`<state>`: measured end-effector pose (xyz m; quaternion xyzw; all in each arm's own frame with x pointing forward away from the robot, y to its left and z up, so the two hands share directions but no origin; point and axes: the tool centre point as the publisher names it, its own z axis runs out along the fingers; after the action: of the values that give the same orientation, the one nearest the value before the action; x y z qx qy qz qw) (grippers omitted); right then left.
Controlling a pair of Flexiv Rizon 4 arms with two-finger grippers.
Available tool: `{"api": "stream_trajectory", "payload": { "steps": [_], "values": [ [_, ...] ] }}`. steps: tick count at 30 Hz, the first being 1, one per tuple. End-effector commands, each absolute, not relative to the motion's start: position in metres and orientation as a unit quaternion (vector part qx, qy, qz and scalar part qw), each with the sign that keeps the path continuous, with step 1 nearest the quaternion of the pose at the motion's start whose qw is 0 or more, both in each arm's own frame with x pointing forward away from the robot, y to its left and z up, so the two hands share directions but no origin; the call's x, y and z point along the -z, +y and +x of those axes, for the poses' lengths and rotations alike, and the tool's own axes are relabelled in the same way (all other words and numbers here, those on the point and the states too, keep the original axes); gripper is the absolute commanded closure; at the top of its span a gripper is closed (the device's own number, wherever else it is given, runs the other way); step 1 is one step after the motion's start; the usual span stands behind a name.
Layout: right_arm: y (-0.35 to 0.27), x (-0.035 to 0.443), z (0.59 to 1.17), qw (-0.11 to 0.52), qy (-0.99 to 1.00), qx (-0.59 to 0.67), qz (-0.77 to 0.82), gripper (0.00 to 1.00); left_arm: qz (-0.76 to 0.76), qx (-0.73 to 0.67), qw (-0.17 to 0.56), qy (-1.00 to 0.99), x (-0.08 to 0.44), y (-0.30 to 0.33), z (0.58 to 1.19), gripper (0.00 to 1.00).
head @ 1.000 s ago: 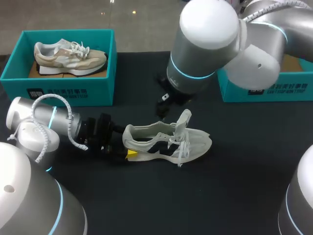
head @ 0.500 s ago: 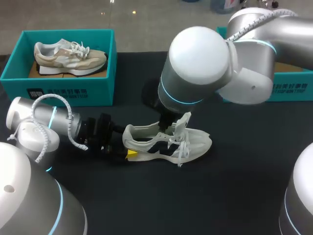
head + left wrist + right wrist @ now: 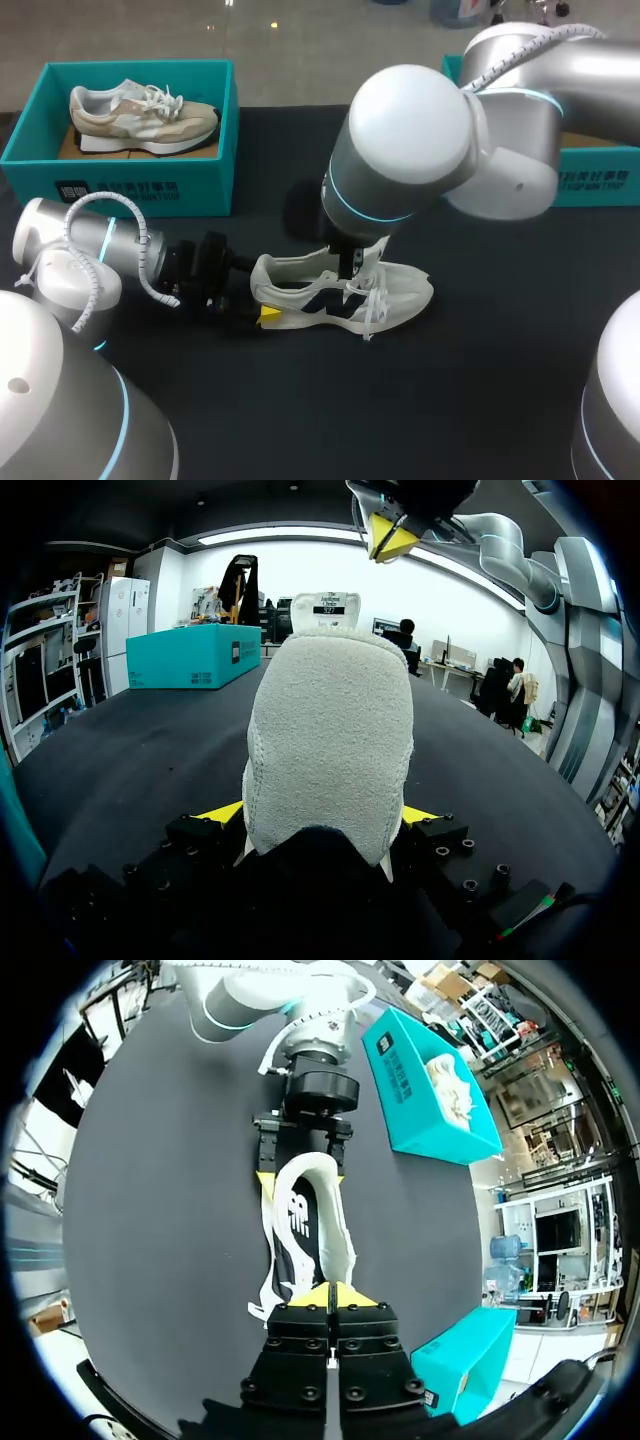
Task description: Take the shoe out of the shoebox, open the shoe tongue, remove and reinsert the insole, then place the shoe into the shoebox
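Note:
A white shoe (image 3: 400,290) stands upright on the black table, toe to the right. My left gripper (image 3: 262,303) is shut on its heel (image 3: 330,740), with one yellow fingertip (image 3: 222,812) pressed against each side. In the right wrist view the left gripper (image 3: 300,1175) shows at the shoe's (image 3: 335,1215) far end, and the insole shows inside. My right gripper (image 3: 355,265) hangs over the raised tongue (image 3: 328,602) with its fingers pressed together (image 3: 330,1295). Nothing shows between them. In the left wrist view the right gripper (image 3: 390,538) sits just above and beside the tongue's top.
A teal shoebox (image 3: 120,185) at the back left holds a beige shoe (image 3: 140,115). A second teal box (image 3: 600,185) stands at the back right, behind my right arm. The table in front of the shoe is bare black cloth.
My right arm moved over the shoe's tongue, and its gripper went from open to shut. The left gripper and the shoe stayed still.

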<state>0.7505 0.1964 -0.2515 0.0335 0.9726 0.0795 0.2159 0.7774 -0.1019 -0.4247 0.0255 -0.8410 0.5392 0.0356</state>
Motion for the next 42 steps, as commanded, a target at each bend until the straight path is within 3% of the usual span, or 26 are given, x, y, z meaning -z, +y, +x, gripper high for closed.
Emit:
{"api": "stream_trajectory", "payload": {
  "steps": [1,22,42],
  "values": [
    [0.219,0.272,0.760,0.202,0.976,-0.076,0.016,1.00,0.025,-0.537,0.036,-0.842,0.429,-0.100,0.777,1.00],
    [0.253,0.319,0.786,0.136,0.987,-0.024,-0.083,1.00,0.025,-0.537,0.036,-0.842,0.429,-0.100,0.777,1.00],
    [0.212,0.359,0.790,0.078,0.993,0.035,-0.086,1.00,0.025,-0.537,0.036,-0.842,0.429,-0.100,0.777,1.00]
  ]
}}
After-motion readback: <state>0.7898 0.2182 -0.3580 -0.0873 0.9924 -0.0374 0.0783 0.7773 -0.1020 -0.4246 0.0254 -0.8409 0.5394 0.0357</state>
